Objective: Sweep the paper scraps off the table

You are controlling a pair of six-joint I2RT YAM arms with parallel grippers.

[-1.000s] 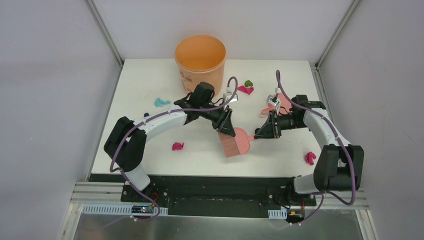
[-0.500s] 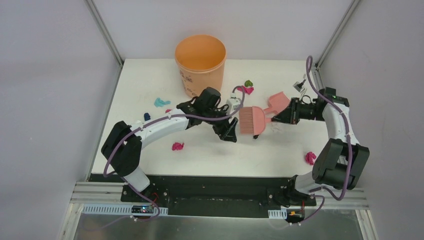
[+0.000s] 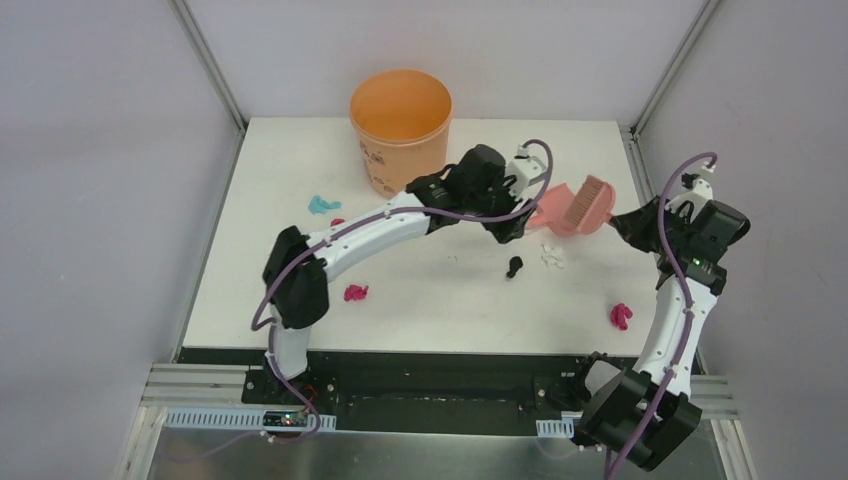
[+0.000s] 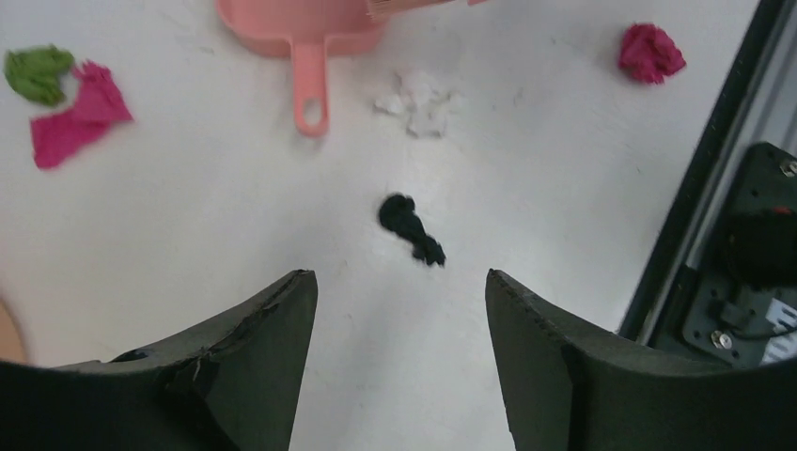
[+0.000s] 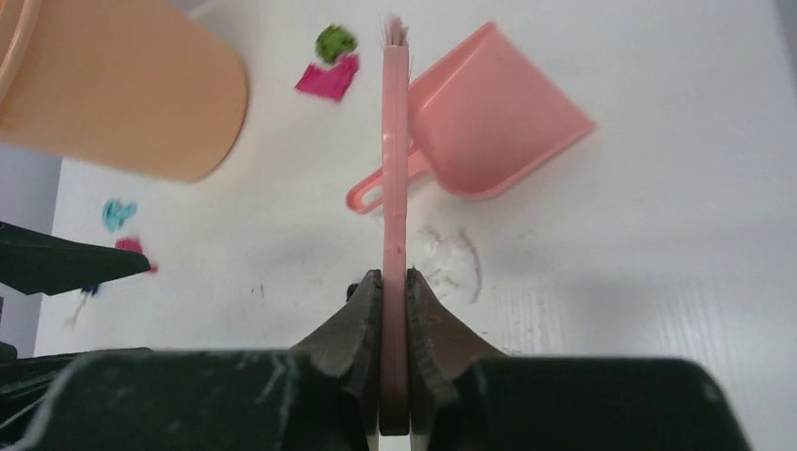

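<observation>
Paper scraps lie scattered on the white table (image 3: 440, 300): a black one (image 3: 514, 267), a white one (image 3: 549, 255), magenta wads (image 3: 621, 316) (image 3: 355, 293) and a teal one (image 3: 322, 205). My left gripper (image 4: 399, 277) hangs open and empty above the table, with the black scrap (image 4: 411, 225) just ahead of its fingertips. A green scrap (image 4: 38, 73) and a magenta scrap (image 4: 80, 117) lie behind it. My right gripper (image 5: 395, 277) is shut on the thin handle of the pink brush (image 5: 395, 169). The brush head (image 3: 580, 203) hangs over the pink dustpan (image 3: 555, 215).
An orange bucket (image 3: 400, 125) stands at the back of the table, left of centre. The dustpan's handle (image 4: 308, 89) points toward my left gripper (image 3: 515, 225). Grey walls and metal posts frame the table. The black base rail (image 3: 430, 365) runs along the near edge.
My left gripper let go of the brush, opened, and swung back and right toward the dustpan. My right gripper carried the brush from the table's centre to the back right, over the dustpan.
</observation>
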